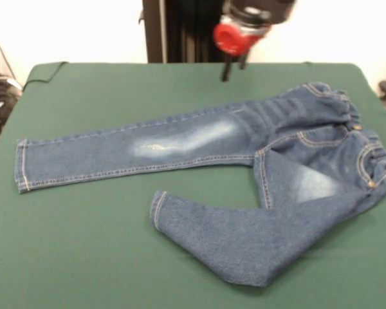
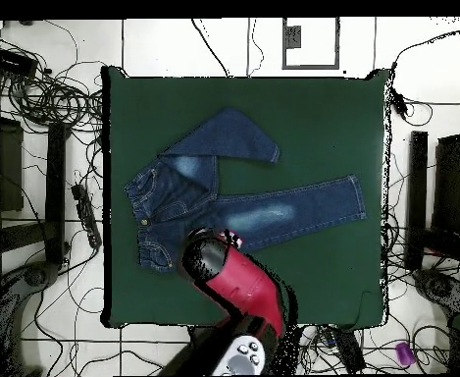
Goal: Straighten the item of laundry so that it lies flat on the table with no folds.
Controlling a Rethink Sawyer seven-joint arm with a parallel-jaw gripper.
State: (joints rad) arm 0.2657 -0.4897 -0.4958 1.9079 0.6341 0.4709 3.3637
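Observation:
The item of laundry [image 1: 199,138], a small pair of blue jeans, lies on the green table [image 1: 83,244]. One leg stretches straight out to the left, ending in a cuff [image 1: 22,166]. The other leg is doubled back on itself, folded near the front edge [image 1: 260,278], with its cuff [image 1: 158,217] pointing left. The elastic waistband [image 1: 357,138] is bunched at the right. My gripper [image 1: 235,67] hangs above the far side of the table, behind the jeans, open and empty, touching nothing. In the overhead view the jeans [image 2: 263,211] lie mid-table and my red arm [image 2: 238,285] covers the gripper.
Bare green cloth [image 2: 322,118] surrounds the jeans on all sides. Cables [image 2: 47,98] and dark stands [image 2: 415,196] ring the table on the floor. A black column [image 1: 180,32] rises behind the table's far edge.

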